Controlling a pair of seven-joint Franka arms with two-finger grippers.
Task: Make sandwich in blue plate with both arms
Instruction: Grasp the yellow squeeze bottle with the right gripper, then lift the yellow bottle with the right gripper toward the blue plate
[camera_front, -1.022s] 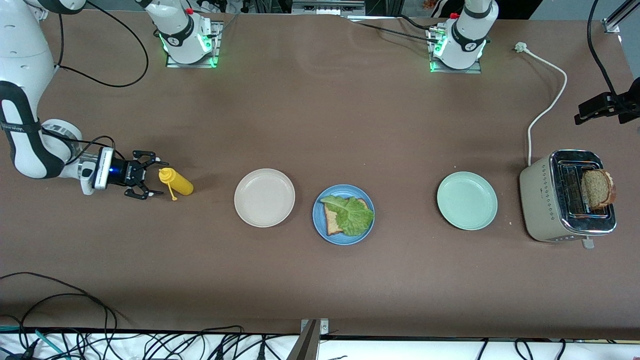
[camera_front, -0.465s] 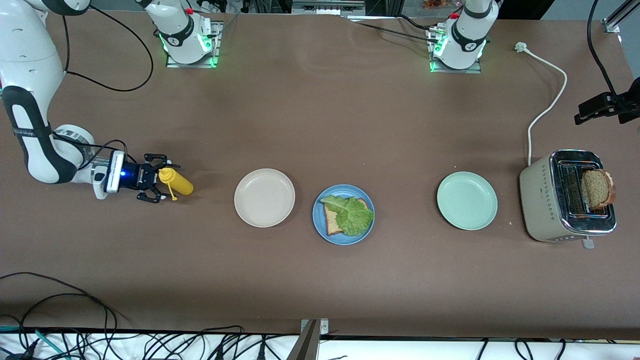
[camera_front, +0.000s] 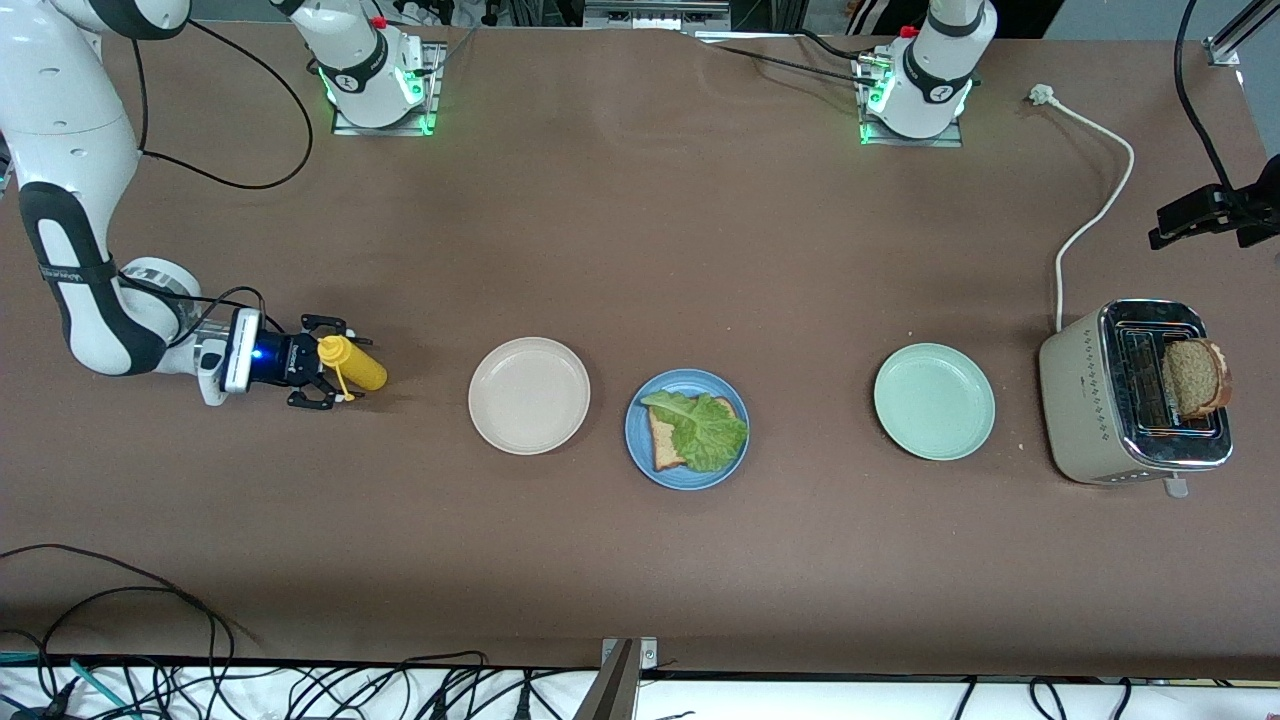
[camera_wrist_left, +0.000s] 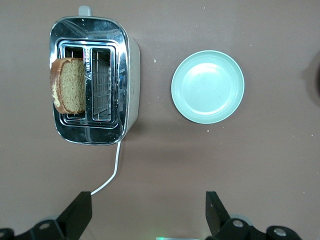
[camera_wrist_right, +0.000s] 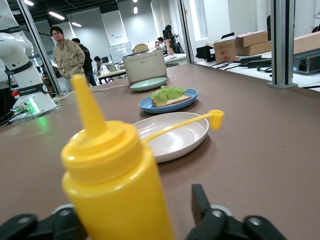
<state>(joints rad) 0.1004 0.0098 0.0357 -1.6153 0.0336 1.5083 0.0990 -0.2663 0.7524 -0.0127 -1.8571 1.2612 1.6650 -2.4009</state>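
Note:
The blue plate (camera_front: 688, 483) sits mid-table, holding one bread slice (camera_front: 662, 450) under a green lettuce leaf (camera_front: 705, 430). A second bread slice (camera_front: 1193, 377) stands in the toaster (camera_front: 1095, 410) at the left arm's end. At the right arm's end, my right gripper (camera_front: 338, 363) is low over the table. It is open, its fingers flanking an upright yellow squeeze bottle (camera_front: 358, 366), with a gap still showing beside the bottle (camera_wrist_right: 115, 185). My left gripper (camera_wrist_left: 148, 205) hangs open and empty above the table near the toaster (camera_wrist_left: 131, 75). It is at the right edge of the front view.
A beige-white plate (camera_front: 529, 395) lies between the bottle and the blue plate. A mint-green plate (camera_front: 934, 401) lies between the blue plate and the toaster. The toaster's white cord (camera_front: 1095, 215) runs toward the left arm's base. Cables hang along the table's front edge.
My right gripper has slid along the table toward the yellow bottle until its fingers stand on either side of it. Plates, bread and toaster have not moved.

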